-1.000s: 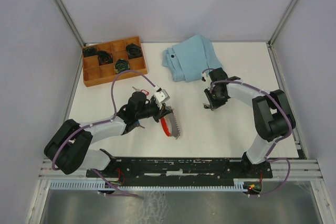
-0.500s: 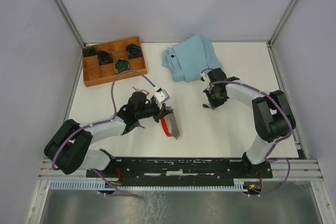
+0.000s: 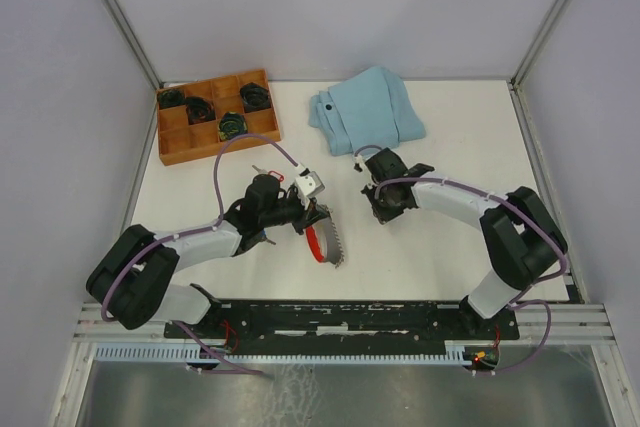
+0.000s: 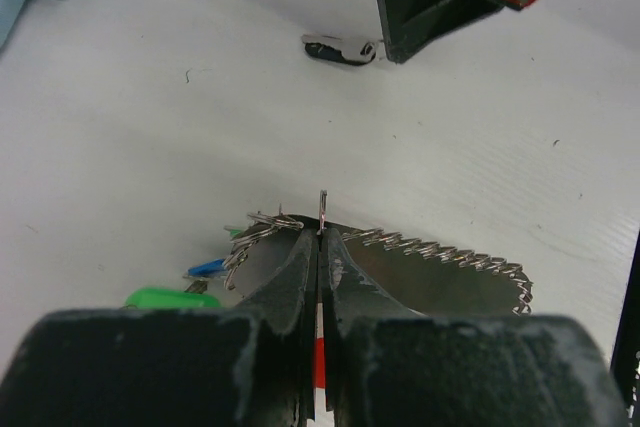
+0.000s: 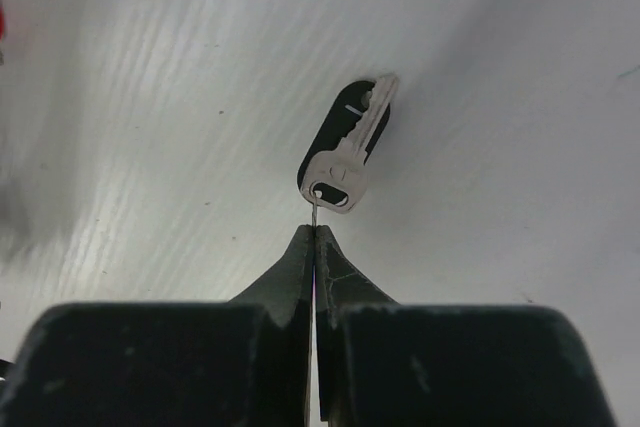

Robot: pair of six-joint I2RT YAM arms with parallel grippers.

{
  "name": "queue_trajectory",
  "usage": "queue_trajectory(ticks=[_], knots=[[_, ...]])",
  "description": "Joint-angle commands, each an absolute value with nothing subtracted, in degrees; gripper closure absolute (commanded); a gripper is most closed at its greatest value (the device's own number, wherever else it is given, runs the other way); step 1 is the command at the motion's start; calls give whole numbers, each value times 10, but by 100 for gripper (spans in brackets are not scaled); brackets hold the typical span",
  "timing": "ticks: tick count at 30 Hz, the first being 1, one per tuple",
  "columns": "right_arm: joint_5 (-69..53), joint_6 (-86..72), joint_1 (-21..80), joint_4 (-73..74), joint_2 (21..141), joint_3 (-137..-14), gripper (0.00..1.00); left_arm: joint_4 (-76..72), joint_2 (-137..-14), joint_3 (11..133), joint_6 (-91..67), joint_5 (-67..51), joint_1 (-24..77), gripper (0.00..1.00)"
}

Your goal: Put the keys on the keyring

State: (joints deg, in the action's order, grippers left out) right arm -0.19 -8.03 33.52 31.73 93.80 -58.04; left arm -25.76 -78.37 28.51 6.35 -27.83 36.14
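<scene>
The keyring, a red curved strip edged with silvery loops, is clamped in my shut left gripper left of the table's middle. One loop stands up just past the fingertips. Keys with a blue tag and a green tag lie on the table to its left. My right gripper is shut on a thin wire ring that carries a silver key. That key hangs above the table, a short way right of the keyring and apart from it.
A folded light-blue cloth lies at the back centre. A wooden compartment tray with dark items in several compartments sits at the back left. Side walls close in the table.
My right gripper has shut on the key's ring and moved left towards the keyring, away from the cloth. The left arm and keyring have stayed put.
</scene>
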Motion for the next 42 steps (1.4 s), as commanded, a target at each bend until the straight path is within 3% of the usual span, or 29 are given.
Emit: queue_trajectory(ticks=[1,13,22,42], knots=[[40,-119,380,256,922,-556,99,-285,-785,306,88,-304,365,97],[107,-167,436,164,934,-492,96,-296,-786,302,88,-302,365,97],[134,-173,443,113,884,-439,72,-302,-788,300,86,-300,365,97],[117,-160,454,-1,835,-377,63,-304,-787,299,87,-303,365,97]])
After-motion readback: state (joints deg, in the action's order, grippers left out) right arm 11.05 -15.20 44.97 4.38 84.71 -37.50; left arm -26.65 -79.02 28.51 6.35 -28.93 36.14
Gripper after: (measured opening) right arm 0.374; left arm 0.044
